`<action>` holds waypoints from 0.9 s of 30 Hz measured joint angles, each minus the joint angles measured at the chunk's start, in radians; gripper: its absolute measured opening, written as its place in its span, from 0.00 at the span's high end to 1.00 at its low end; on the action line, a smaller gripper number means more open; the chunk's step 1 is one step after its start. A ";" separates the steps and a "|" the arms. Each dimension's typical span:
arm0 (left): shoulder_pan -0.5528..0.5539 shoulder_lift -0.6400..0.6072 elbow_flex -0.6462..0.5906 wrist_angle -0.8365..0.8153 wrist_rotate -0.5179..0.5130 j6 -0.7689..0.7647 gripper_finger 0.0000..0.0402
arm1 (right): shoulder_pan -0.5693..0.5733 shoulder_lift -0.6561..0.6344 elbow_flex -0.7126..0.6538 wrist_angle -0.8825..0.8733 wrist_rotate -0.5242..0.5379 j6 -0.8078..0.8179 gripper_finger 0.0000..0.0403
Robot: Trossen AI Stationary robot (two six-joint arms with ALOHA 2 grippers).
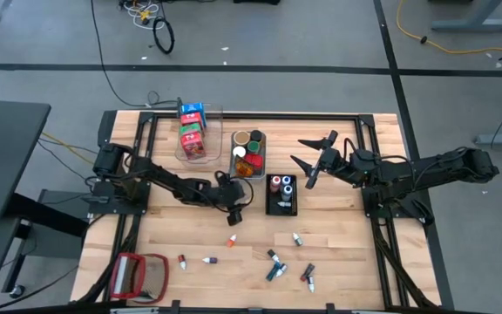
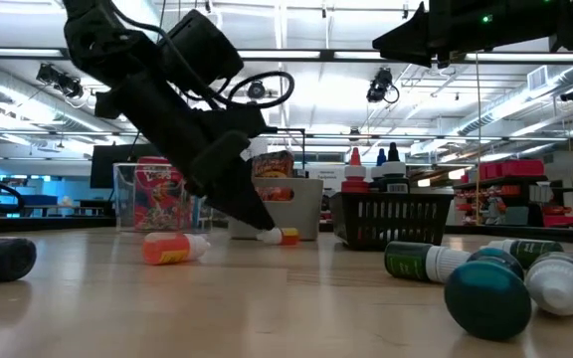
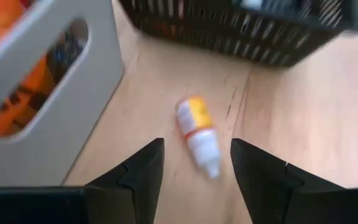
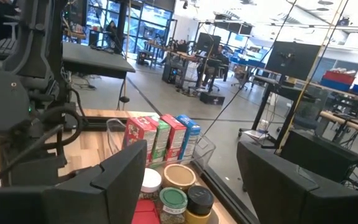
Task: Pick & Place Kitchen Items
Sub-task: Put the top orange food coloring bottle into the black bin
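On the near part of the surface (image 1: 338, 244) small bottles lie scattered: a cluster (image 1: 288, 266) near right of centre, two (image 1: 195, 259) left of it, and a red-framed object (image 1: 139, 275) at the near left corner. Farther in, an orange, white-capped bottle (image 1: 232, 239) lies on its side. Just beyond it the left gripper (image 1: 234, 215) hangs low at mid-surface, its fingers (image 3: 261, 175) partly apart and empty, with an orange-and-white bottle (image 3: 199, 135) lying flat between and just ahead of the tips, untouched. Behind stand a black bin (image 1: 282, 195) with capped bottles, a grey bin (image 1: 248, 154) of jars, and a clear bin (image 1: 198, 133) of cartons at the far edge. The right gripper (image 1: 310, 154) hovers above the far right, fingers wide and empty.
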 joint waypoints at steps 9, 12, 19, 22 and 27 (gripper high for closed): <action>0.000 0.001 -0.013 0.057 0.012 0.001 0.51 | 0.000 0.000 0.000 0.000 0.000 0.000 0.35; 0.000 0.036 -0.013 0.088 0.002 0.005 0.51 | 0.000 0.000 0.000 0.001 0.000 0.000 0.35; -0.001 0.109 -0.009 0.128 -0.009 0.010 0.51 | 0.000 0.000 -0.001 -0.015 0.000 0.006 0.35; -0.004 0.103 -0.009 0.124 -0.008 0.012 0.51 | 0.000 0.000 -0.002 -0.040 0.000 -0.001 0.35; -0.013 0.102 -0.010 0.129 -0.007 0.032 0.59 | 0.000 0.000 -0.002 -0.063 -0.002 -0.009 0.35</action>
